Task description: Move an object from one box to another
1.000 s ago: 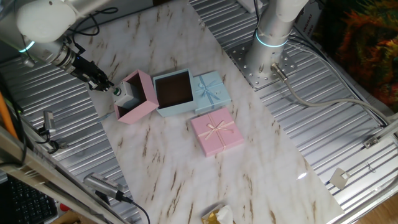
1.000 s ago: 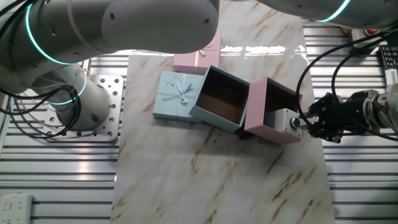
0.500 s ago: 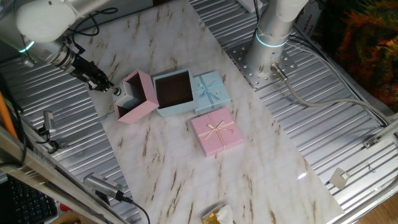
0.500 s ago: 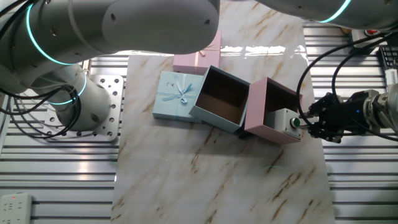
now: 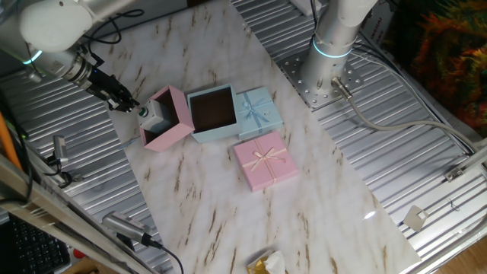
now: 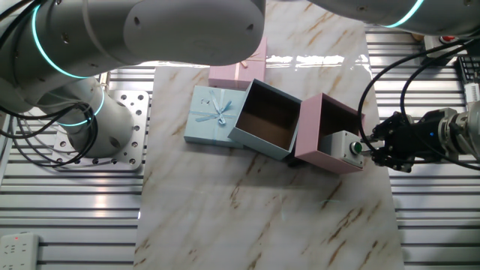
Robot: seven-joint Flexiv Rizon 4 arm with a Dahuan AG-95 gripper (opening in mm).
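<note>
Object: a small white blocky item [image 6: 343, 147] with a dark green round part on the face that looked toward the arm; it sat at the mouth of the pink box, in the corner nearest the pincer.
Pink box: [image 6: 330, 133] stood upright, its dark-lined opening facing up, its base flat on the tabletop; in the one fixed view [image 5: 169, 119] it lay left of the blue box and touching it.
Pincer: [image 6: 373, 147] reached steeply down from above the pink box's opening, tips at the object's green face. Whether the fingers were parted, closed, or already pressing on the object could not be told; the dark fingers merged together in both views.
Key relation: the object lay straight ahead of the pincer tips, along the line of the wrist, between the tips and the box's inner wall. Judged from this, a grasp called for a short advance, not a sideways shift.
Object's long axis: too small to tell.
Blue box: [image 6: 268, 119] stood upright and open with its brown lining [image 5: 212, 110] bare, on the far side of the pink box from the pincer.
Step in hand: judged as the approach or grasp; the transfer was not yet done.
Lids: a flat light blue piece with a bow [image 5: 259, 110] touched the blue box; a flat pink piece with a cream bow [image 5: 265, 160] lay just beside it.
Tabletop: marbled slab [image 5: 304, 198] carrying all boxes.
</note>
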